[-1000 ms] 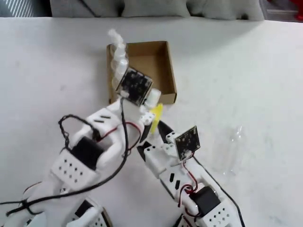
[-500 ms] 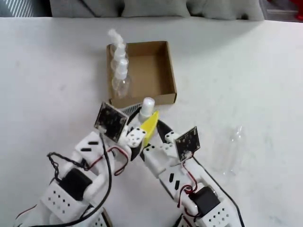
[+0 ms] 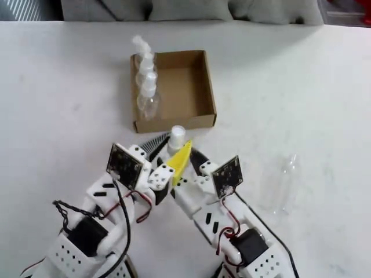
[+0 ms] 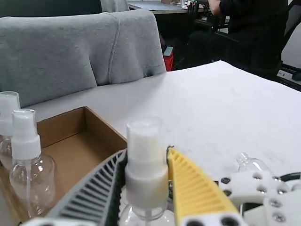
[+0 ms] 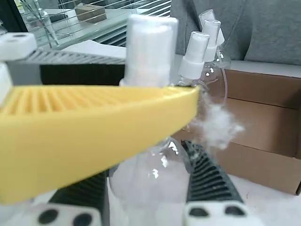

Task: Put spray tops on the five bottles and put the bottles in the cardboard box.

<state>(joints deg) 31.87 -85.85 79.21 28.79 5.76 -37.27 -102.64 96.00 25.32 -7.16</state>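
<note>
A clear bottle [image 5: 150, 172] stands upright just in front of the cardboard box [image 3: 191, 87]. My right gripper [image 5: 148, 193] is shut on its body, one dark finger on each side. The white spray top [image 3: 177, 136] sits on the bottle's neck. My left gripper [image 4: 146, 162] is shut on that top [image 4: 145, 160], with its grey finger on one side and its yellow finger on the other. Three bottles with tops [image 3: 146, 75] stand along the box's left wall. One bottle without a top [image 3: 282, 182] lies on the table to the right.
The box's right half [image 3: 188, 81] is bare cardboard. Both arms crowd the table's near middle, their wrists almost touching. Grey cushions [image 4: 80, 52] line the far edge of the white table [image 3: 301, 87].
My left arm has drawn back from over the box's front left corner towards the near side, and the spray top has come a little nearer with it. The right arm has hardly moved.
</note>
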